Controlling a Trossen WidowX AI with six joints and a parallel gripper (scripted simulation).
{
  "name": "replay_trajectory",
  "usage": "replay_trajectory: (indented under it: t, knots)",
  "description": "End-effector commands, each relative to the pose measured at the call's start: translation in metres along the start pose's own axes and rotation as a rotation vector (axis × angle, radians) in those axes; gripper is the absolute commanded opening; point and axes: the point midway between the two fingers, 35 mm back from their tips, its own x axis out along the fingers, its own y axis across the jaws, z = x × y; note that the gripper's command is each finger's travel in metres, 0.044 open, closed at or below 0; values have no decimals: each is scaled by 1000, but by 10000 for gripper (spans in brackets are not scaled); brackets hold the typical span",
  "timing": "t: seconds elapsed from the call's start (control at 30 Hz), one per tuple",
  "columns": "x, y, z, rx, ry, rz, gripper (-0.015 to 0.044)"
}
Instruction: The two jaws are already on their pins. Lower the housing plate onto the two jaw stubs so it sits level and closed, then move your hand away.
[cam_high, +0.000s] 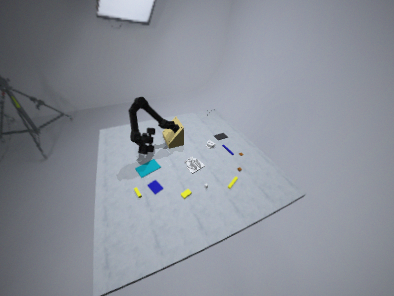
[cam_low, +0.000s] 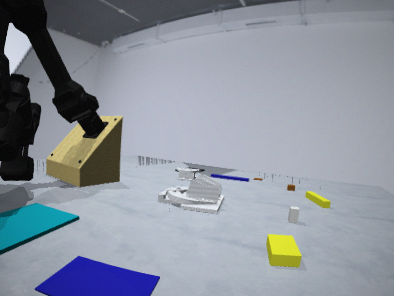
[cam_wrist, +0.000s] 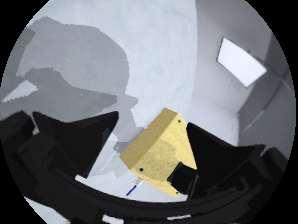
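Gripper (cam_high: 145, 149) (cam_low: 18, 169) (cam_wrist: 153, 120), black and two-fingered, stands wide with nothing between its fingers, near the flat teal rectangular plate (cam_high: 148, 168) (cam_low: 35, 222). The white, ridged mechanism (cam_high: 194, 164) (cam_low: 197, 194) rests on the pale table (cam_high: 150, 225) (cam_low: 210, 250), well apart from the gripper; which part is the housing plate, one cannot tell.

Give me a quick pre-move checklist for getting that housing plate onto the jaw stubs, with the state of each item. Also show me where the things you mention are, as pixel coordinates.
1. Gripper (cam_high: 145, 152) (cam_wrist: 153, 120) open: ok.
2. Nothing between the fingers: ok.
3. Gripper lined up over the white assembly (cam_high: 194, 164) (cam_low: 197, 195): not ok, it is off beside the wooden wedge base (cam_high: 177, 141) (cam_low: 101, 158) (cam_wrist: 156, 142).
4. Housing plate identified among the parts: cannot tell.
5. Both jaws on their pins: cannot tell, too small to make out.
6. Teal plate (cam_high: 148, 168) (cam_low: 37, 224) lying flat: ok.
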Motion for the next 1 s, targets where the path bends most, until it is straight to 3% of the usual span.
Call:
replay_trajectory:
  t: [0.0,0.57,0.97]
  knots:
    - [-13,22,-15,-52,-7,57,440]
    - [-70,81,-128,-296,-51,256,440]
    - [-93,72,-217,-403,-78,349,440]
